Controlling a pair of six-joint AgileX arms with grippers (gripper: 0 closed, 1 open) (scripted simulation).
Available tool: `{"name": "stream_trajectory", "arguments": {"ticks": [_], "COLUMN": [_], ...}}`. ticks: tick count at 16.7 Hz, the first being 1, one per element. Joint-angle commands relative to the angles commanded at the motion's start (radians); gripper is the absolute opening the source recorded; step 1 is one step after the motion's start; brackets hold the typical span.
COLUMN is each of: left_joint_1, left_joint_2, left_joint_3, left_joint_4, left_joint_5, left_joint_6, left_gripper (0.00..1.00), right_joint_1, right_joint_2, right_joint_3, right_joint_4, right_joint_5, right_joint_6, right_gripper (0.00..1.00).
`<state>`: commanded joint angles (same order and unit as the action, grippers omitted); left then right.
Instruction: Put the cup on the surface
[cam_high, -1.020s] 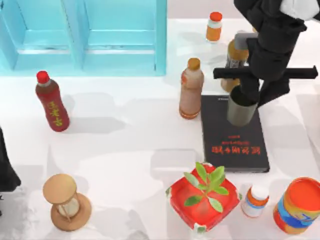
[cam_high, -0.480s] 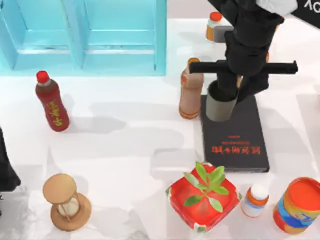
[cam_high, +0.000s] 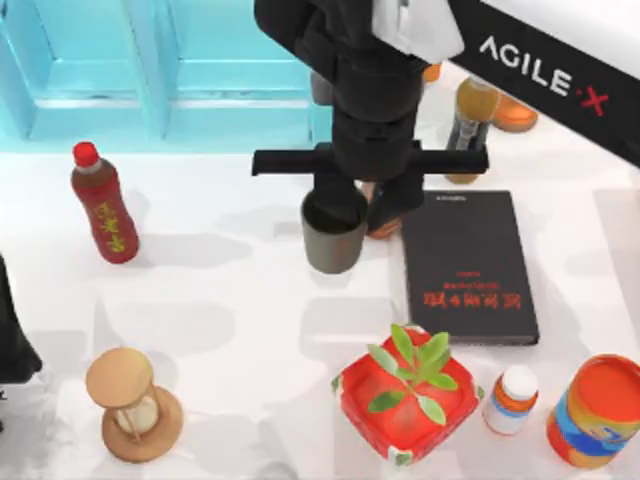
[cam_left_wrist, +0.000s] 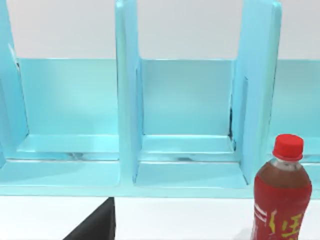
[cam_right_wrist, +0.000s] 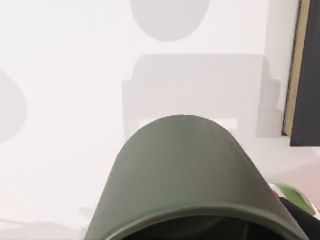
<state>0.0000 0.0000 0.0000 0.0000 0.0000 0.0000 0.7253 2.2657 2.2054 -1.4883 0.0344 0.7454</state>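
Right gripper (cam_high: 350, 205) clamped on rim of olive-grey cup (cam_high: 333, 233), upright over white tabletop (cam_high: 230, 300), just left of black book (cam_high: 468, 265). Left arm parked at table's left edge.

turquoise shelf unit (cam_high: 170, 70) top left | red-capped bottle (cam_high: 103, 205) upright at left | hourglass (cam_high: 132, 405) bottom left | black book (cam_high: 467, 265) flat at right | red planter (cam_high: 407, 400) below it | striped can (cam_high: 598, 412) bottom right | small white bottle (cam_high: 513, 400) just beside it
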Motion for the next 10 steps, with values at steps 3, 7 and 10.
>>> {"name": "stream_trajectory", "arguments": {"ticks": [3, 7, 10], "left_joint_1": [0.0, 0.0, 0.0], "left_joint_2": [0.0, 0.0, 0.0], "left_joint_3": [0.0, 0.0, 0.0], "left_joint_4": [0.0, 0.0, 0.0], "left_joint_5": [0.0, 0.0, 0.0], "left_joint_6": [0.0, 0.0, 0.0], "left_gripper": [1.0, 1.0, 1.0], "right_joint_1": [-0.003, -0.003, 0.008], "right_joint_2": [-0.003, -0.002, 0.008], "right_joint_3": [-0.003, -0.074, -0.186], "right_joint_4": [0.003, 0.08, 0.201], "right_joint_5": [-0.004, -0.003, -0.001], "right_joint_6": [0.001, 0.009, 0.013], "right_gripper": [0.0, 0.0, 0.0]}}
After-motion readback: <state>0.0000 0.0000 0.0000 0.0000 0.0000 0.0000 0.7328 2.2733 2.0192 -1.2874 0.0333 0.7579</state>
